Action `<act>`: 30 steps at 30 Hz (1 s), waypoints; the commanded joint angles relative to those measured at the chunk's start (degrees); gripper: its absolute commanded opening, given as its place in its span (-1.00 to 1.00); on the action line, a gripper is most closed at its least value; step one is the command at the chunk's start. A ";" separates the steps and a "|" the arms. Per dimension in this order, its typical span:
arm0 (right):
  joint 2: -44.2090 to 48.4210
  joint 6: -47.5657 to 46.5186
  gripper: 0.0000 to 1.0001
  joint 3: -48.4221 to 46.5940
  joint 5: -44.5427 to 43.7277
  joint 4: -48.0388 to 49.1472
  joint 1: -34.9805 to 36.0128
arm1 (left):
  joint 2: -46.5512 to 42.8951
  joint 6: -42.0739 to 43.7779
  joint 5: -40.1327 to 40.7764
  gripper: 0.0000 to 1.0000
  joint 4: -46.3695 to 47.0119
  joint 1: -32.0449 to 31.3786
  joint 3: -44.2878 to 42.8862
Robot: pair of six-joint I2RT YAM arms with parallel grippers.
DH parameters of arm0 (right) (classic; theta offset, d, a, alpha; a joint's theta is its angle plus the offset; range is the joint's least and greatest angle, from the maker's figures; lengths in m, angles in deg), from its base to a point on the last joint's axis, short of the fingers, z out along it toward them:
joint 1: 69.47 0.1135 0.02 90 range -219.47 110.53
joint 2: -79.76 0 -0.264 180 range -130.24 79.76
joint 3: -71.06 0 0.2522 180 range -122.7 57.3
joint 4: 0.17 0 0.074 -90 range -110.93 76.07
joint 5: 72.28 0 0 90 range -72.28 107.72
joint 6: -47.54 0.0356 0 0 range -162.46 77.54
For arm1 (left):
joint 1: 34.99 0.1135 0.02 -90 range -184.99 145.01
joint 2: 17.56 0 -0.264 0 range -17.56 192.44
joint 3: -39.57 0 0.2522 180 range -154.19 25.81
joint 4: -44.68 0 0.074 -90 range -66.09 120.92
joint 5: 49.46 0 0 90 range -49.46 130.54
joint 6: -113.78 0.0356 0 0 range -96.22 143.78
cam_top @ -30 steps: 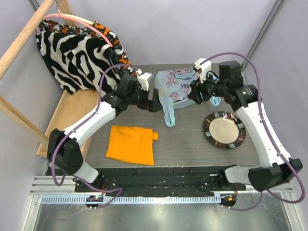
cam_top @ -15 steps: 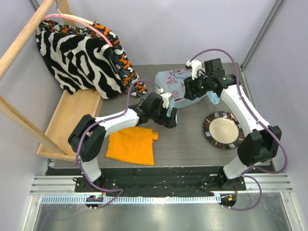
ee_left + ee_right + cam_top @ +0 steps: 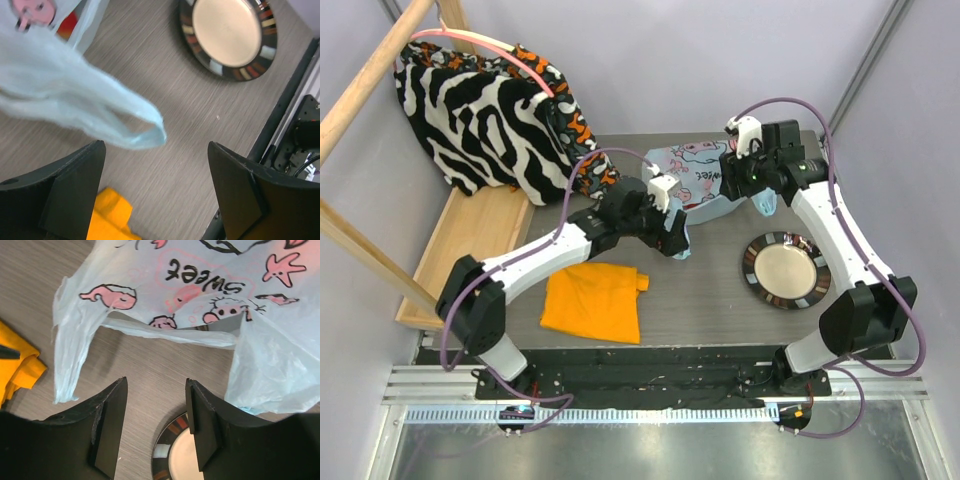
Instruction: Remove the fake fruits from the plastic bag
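The plastic bag (image 3: pixel 698 175), pale blue with a pink cartoon print, lies crumpled at the far middle of the table. The fake fruits are hidden inside it; only a red patch (image 3: pixel 67 26) shows through the film. My left gripper (image 3: pixel 676 238) hovers open just in front of the bag. In its wrist view one loop handle (image 3: pixel 131 131) hangs just beyond the left gripper (image 3: pixel 155 150), untouched by either finger. My right gripper (image 3: pixel 734 182) is open above the bag's right side. Bare table shows between the fingers of the right gripper (image 3: pixel 156 382), with the printed bag (image 3: pixel 200 280) beyond them.
A dark-rimmed plate (image 3: pixel 785 270) sits right of the bag, under the right arm. An orange folded cloth (image 3: pixel 592 300) lies at the near left. A zebra-striped cloth (image 3: pixel 480 115) hangs over the wooden frame (image 3: pixel 470 235) at the far left.
My left gripper has moved right and nearer, to the bag's loop handle. The right gripper has swung toward the far side, and the bag has stayed in nearly the same place.
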 commanded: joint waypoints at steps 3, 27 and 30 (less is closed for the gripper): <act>-2.57 2.34 0.14 -4.13 -2.64 2.45 -1.11 | 11.30 -0.17 -6.65 0.75 2.73 -1.07 -7.16; -12.41 0.49 -0.20 -4.14 7.91 9.01 1.17 | 5.78 -16.69 -23.95 -1.00 7.20 12.54 -16.13; -15.48 1.28 -0.21 -1.59 0.92 15.95 2.57 | 7.54 -18.88 -26.33 -1.00 7.38 14.12 -18.49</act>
